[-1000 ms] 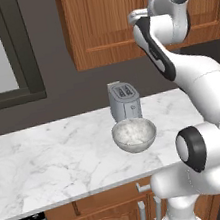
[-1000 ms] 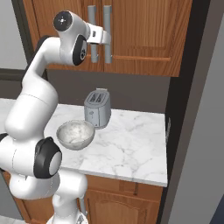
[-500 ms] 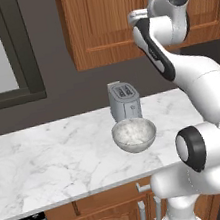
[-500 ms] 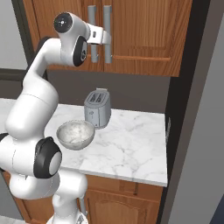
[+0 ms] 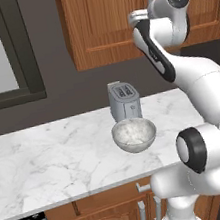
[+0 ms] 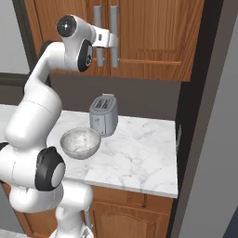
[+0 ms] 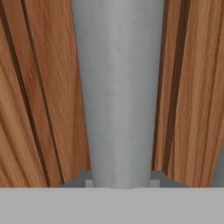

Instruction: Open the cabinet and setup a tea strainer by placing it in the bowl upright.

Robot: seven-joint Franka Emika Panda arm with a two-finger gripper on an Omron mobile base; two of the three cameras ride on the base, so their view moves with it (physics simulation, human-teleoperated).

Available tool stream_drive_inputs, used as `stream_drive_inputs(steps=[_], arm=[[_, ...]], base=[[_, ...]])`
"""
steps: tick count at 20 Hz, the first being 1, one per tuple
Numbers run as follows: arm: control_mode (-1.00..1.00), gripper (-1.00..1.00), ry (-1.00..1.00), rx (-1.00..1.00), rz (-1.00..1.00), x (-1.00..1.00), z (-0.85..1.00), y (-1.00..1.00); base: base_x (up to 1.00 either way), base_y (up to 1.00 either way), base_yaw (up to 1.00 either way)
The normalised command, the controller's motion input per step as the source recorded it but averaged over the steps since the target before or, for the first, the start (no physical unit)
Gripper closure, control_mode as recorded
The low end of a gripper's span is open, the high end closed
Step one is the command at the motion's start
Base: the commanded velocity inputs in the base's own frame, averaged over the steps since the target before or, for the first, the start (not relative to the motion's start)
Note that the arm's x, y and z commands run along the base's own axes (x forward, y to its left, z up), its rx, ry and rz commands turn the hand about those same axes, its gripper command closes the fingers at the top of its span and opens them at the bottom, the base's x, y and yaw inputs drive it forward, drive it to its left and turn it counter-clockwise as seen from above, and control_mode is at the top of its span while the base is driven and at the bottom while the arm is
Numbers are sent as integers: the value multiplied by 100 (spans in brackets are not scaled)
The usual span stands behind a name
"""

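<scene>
The wall cabinet has both doors closed. My gripper is raised to its long grey bar handles. In the hand view, one handle runs up the middle, and my gripper has a fingertip pressed against each side of it, shut on it. The light grey speckled bowl sits empty on the marble counter, just in front of the toaster. The tea strainer is hidden.
A grey two-slot toaster stands behind the bowl. The marble counter stretches to the left. A dark wall panel closes its right end. Lower wooden cabinets sit beneath.
</scene>
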Motion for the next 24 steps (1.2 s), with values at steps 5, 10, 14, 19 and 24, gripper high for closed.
stream_drive_inputs(steps=[5, 10, 14, 19, 24], arm=[[-100, 100, 0, 0, -3, -47, 12, 18], [-100, 100, 0, -3, -3, -85, 15, 47], [-100, 100, 0, -4, -7, -94, 14, 56], [-100, 100, 0, -4, -10, -91, 16, 63], [-100, 100, 3, -7, -14, -77, 10, 79]], base=[[0, 0, 0], [0, 0, 0], [0, 0, 0], [0, 0, 0], [0, 0, 0]])
